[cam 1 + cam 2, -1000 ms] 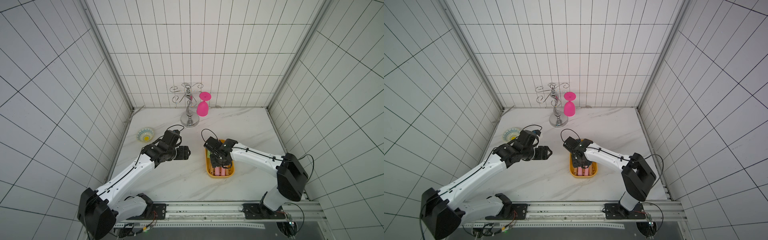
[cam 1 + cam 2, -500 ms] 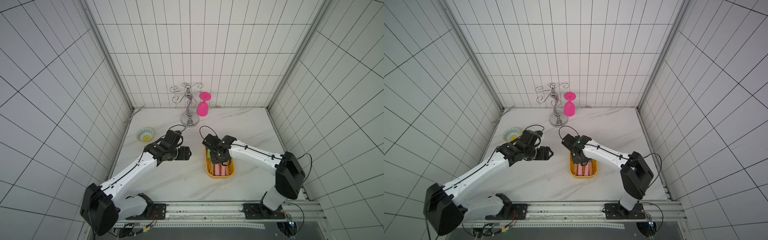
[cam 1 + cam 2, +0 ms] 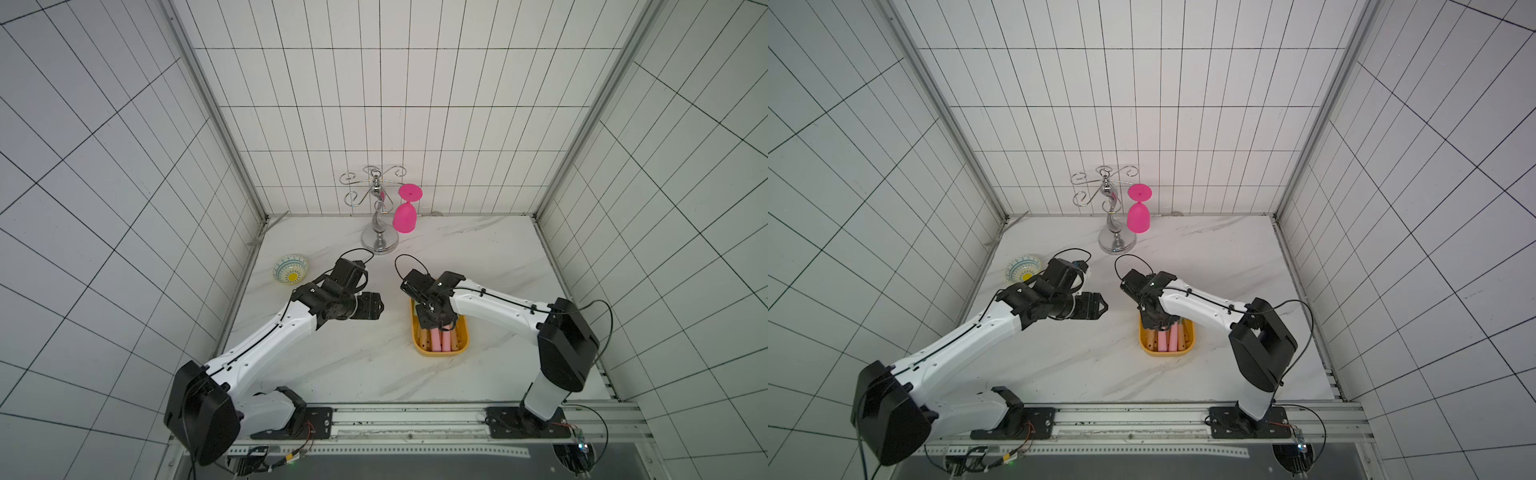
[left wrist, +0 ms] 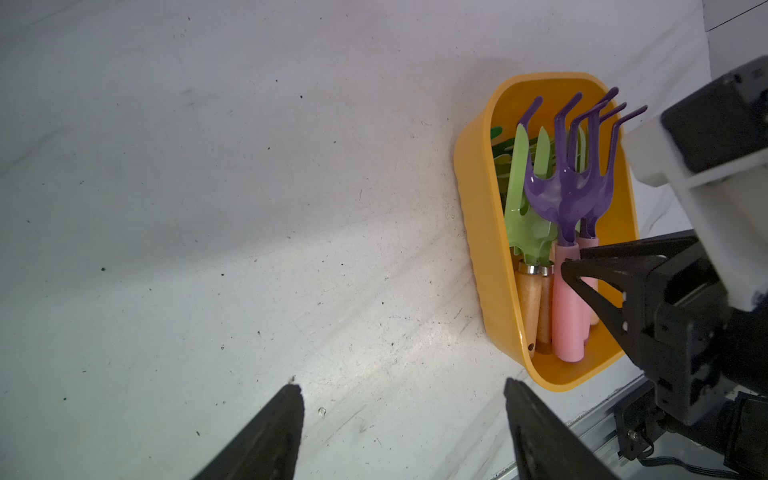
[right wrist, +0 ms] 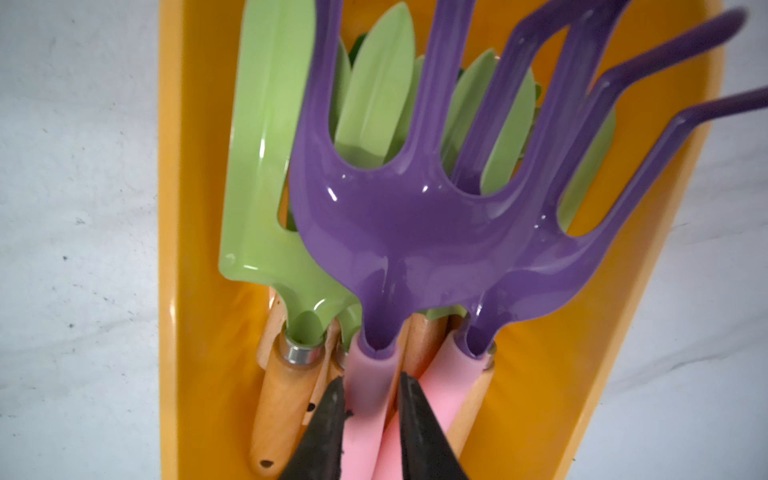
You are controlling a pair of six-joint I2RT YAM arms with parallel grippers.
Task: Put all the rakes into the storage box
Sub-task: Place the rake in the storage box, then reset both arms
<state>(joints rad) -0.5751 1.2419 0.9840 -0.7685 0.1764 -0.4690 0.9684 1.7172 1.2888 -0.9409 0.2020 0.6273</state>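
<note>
Rake (image 5: 399,232), purple head w/ pink handle, lies inside storage box (image 5: 170,208), atop green tools (image 5: 266,166) & next to 2nd purple rake (image 5: 540,291). My right gripper (image 5: 371,395) straddles its pink handle, one finger each side, close fit. Can't tell if I'm clamped or loose. Left gripper (image 4: 402,388) hangs over bare tabletop (image 4: 208,208) beside box, jaws wide apart, holding nothing.
</note>
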